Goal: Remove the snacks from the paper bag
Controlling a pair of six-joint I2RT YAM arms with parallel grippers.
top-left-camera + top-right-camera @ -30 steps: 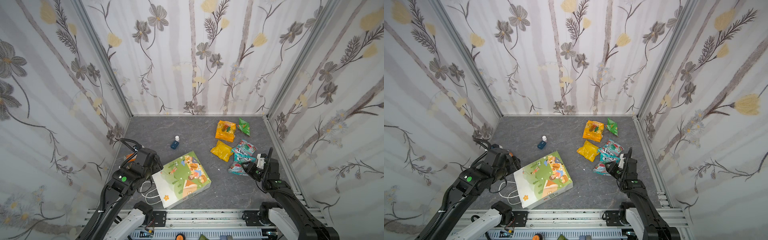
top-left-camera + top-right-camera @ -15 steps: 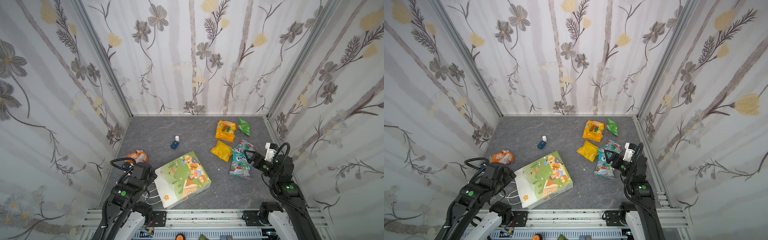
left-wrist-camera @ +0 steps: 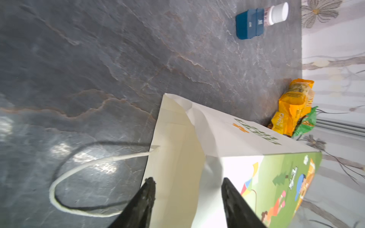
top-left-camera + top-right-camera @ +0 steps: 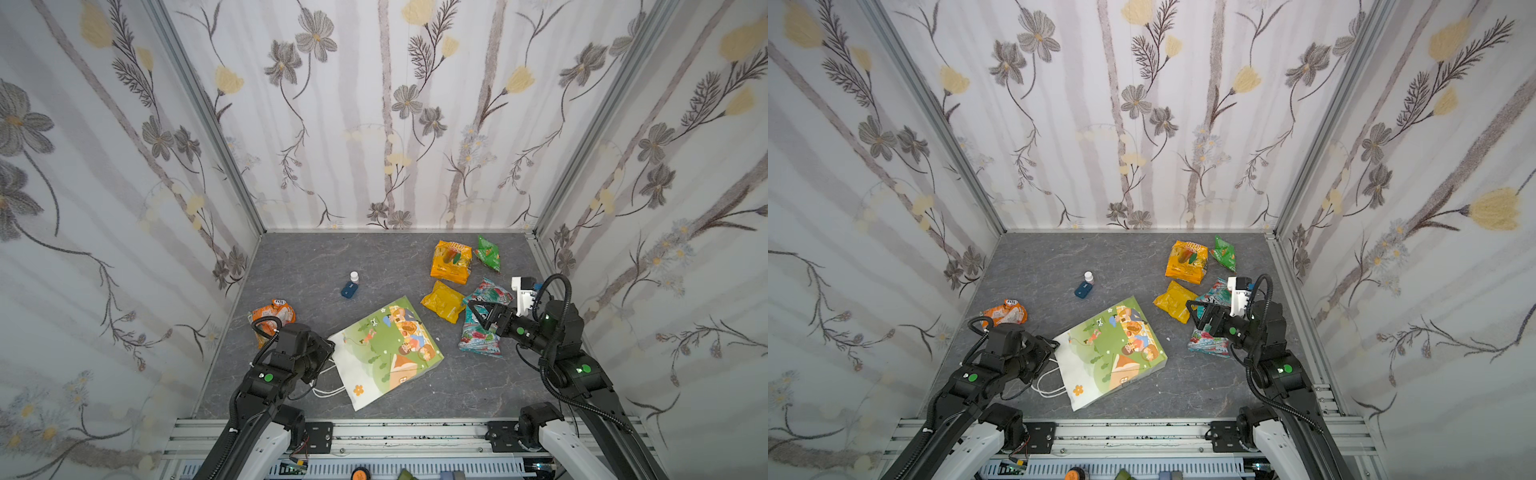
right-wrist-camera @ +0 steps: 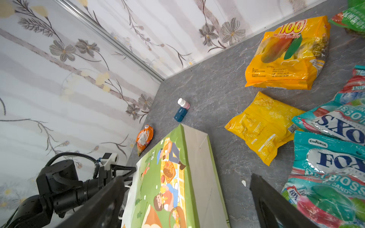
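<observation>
The paper bag [image 4: 386, 349] [image 4: 1113, 349] lies on its side at the front, mouth to the left, cord handles on the floor. My left gripper [image 4: 328, 347] [image 3: 187, 187] is open, its fingers either side of the bag's mouth [image 3: 177, 158]. What the bag holds inside is hidden. At the right lie the snacks: a large orange-yellow packet [image 4: 451, 262] [image 5: 286, 55], a green one [image 4: 488, 253], a yellow one [image 4: 442, 301] [image 5: 262, 126] and two teal FOX'S packets [image 4: 490, 293] [image 4: 478, 343] [image 5: 331, 173]. My right gripper [image 4: 478, 311] [image 5: 187, 197] hangs wide open over the teal packets, holding nothing.
An orange-and-white packet [image 4: 274, 313] [image 5: 144, 138] lies by the left wall, just behind my left arm. A small blue bottle with a white cap [image 4: 350, 286] [image 3: 256, 21] lies behind the bag. Flowered walls close in the grey floor on three sides.
The orange-and-white packet now lies by the left wall, and my left gripper has come to the bag's mouth. My right gripper has opened, lifted and left the second teal packet on the floor.
</observation>
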